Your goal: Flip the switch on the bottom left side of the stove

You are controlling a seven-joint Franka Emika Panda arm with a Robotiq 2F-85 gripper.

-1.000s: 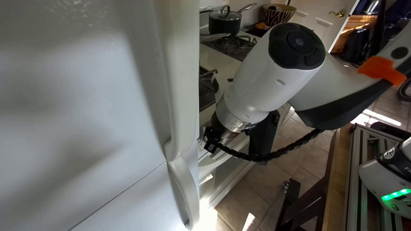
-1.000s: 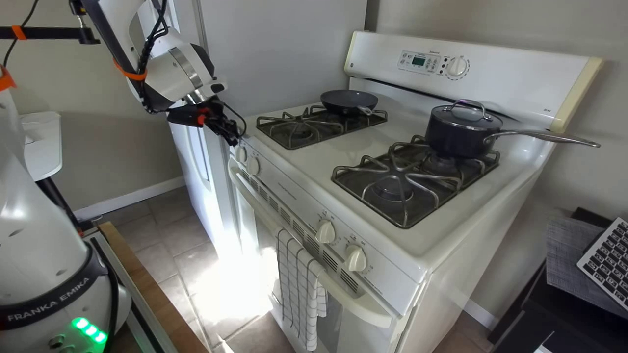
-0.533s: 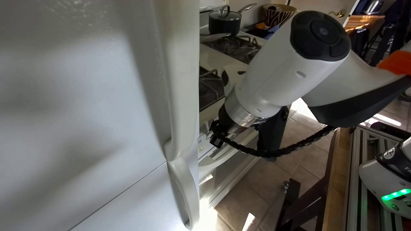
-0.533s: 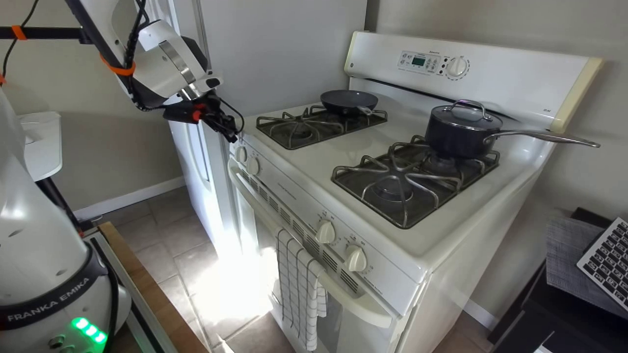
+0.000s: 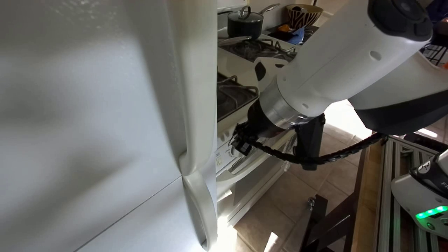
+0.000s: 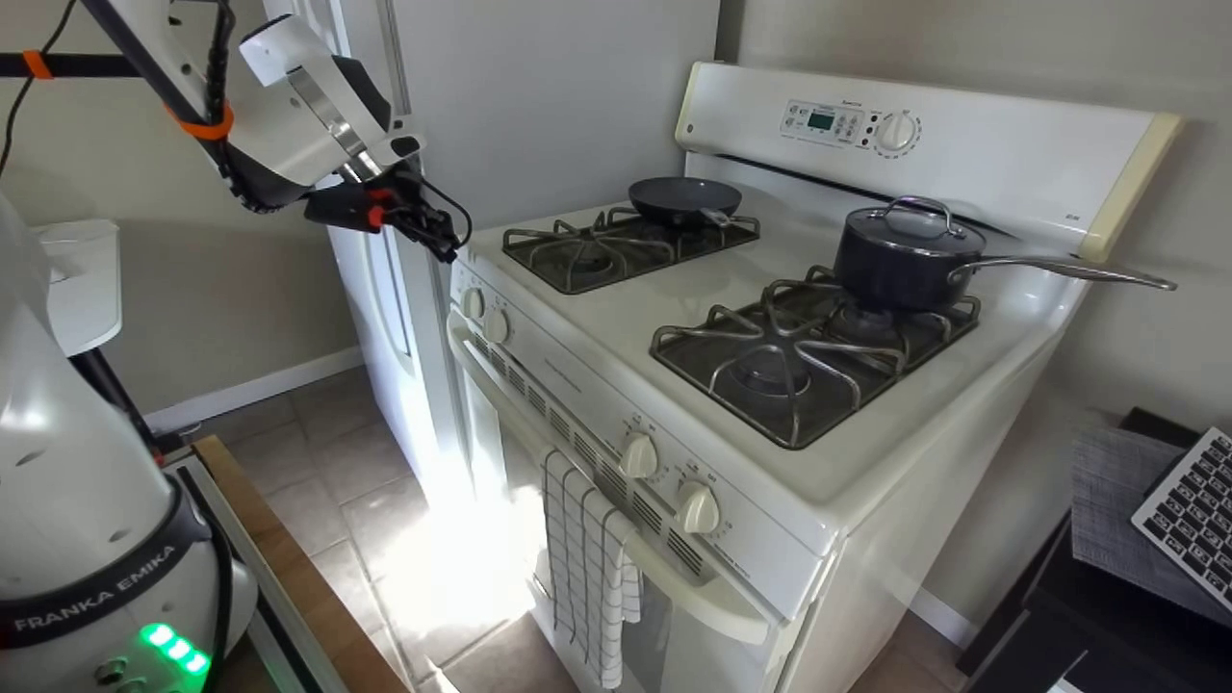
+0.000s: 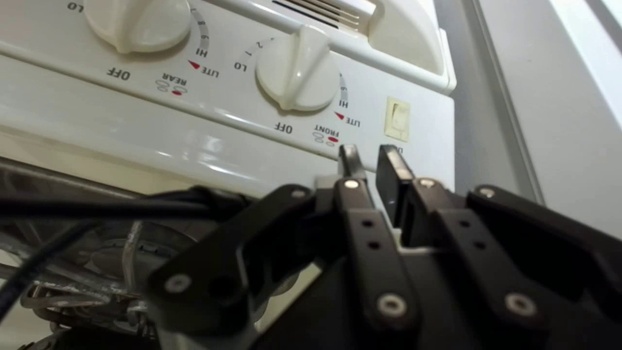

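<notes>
The white stove (image 6: pixel 659 300) shows in both exterior views (image 5: pixel 241 68). Its small pale-yellow rocker switch (image 7: pixel 398 119) sits at the end of the knob panel in the wrist view, whose picture is upside down. The switch also shows in an exterior view (image 5: pixel 218 160), beside the fridge edge. My gripper (image 7: pixel 368 154) is partly open, with a narrow empty gap between its fingertips. In the wrist view the fingertips appear just below the switch, apart from it. In an exterior view my gripper (image 6: pixel 448 252) hovers at the stove's front left corner, above the knobs.
The front knob (image 7: pixel 297 70) and rear knob (image 7: pixel 138 22) are beside the switch. A fridge (image 5: pixel 105 122) stands close along the stove's left side. The oven handle (image 6: pixel 693 597) carries a towel (image 6: pixel 587 558). A pan (image 6: pixel 683 199) and a pot (image 6: pixel 905 255) stand on the burners.
My gripper has moved up and back from the stove's front panel, rightward in an exterior view. The switch, covered there a second ago, is now uncovered. No object was taken hold of.
</notes>
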